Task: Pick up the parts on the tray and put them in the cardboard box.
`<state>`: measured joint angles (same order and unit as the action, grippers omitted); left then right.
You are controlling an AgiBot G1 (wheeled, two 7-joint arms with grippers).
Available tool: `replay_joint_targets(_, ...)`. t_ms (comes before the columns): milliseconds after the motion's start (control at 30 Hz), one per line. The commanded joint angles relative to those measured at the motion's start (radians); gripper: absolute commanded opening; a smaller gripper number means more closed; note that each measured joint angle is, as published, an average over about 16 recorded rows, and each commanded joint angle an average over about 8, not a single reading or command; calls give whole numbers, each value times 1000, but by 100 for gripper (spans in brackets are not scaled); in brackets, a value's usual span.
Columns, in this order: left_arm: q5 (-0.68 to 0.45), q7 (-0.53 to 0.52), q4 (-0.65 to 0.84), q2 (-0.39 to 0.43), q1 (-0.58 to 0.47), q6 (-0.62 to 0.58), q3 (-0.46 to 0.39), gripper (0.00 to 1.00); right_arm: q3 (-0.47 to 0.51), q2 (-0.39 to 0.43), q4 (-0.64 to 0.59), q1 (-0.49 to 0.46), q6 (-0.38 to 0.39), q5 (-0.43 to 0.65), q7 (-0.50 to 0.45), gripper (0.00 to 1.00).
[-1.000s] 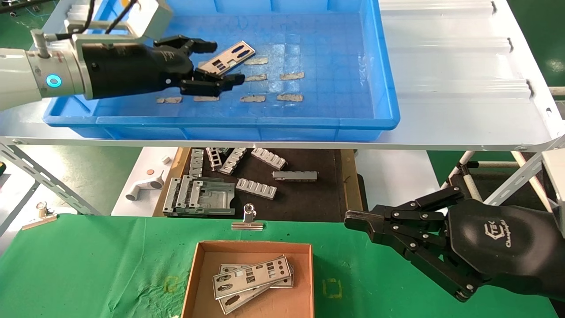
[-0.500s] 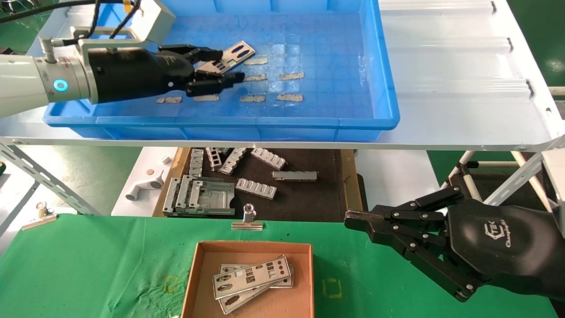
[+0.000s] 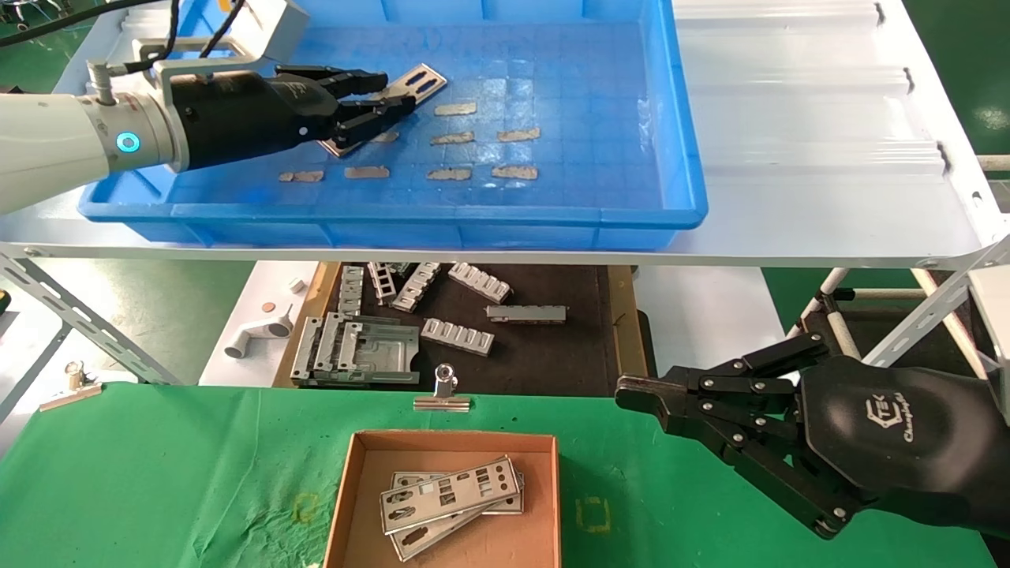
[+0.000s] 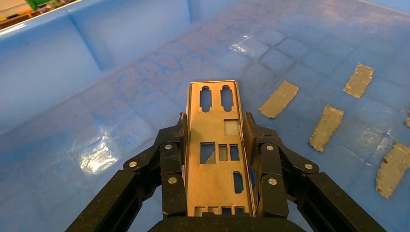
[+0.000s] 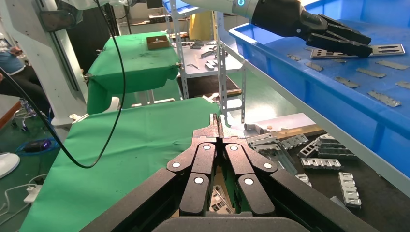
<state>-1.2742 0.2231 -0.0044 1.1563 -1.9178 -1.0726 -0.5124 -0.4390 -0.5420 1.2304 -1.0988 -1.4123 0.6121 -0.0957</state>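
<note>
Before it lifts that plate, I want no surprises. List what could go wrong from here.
1. The left gripper pinches the plate only by its thin long edges; it may slip or tilt on lifting.
2. The tray has a raised rim; a low carry could catch the plate on it.
3. The cardboard box already holds plates stacked askew; another may land crooked or overhang the wall.
The right gripper hangs shut beside the box, possibly crowding the drop.

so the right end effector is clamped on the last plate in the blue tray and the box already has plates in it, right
Not quite: it is the left end effector, not the right, that is clamped on the plate in the tray, as the left wrist view shows. The right end effector is shut on nothing, parked over the green cloth. The box does already hold plates.
</note>
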Motion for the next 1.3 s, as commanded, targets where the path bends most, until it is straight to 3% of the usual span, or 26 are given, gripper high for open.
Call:
replay_joint_targets(33, 1, 2, 2, 2, 2, 12, 1, 0, 0, 0, 0, 0, 0, 0, 0, 0)
replay_joint_targets(1033, 39, 21, -14, -45, -31, -100, 28, 0, 0, 0, 0, 0, 0, 0, 0, 0)
replay_joint_targets(1167, 50, 34, -33, -77, -44, -189, 34, 0, 0, 0, 0, 0, 0, 0, 0, 0)
replay_joint_targets(1300, 61, 45, -60, -122, -54, -361, 39, 0, 0, 0, 0, 0, 0, 0, 0, 0)
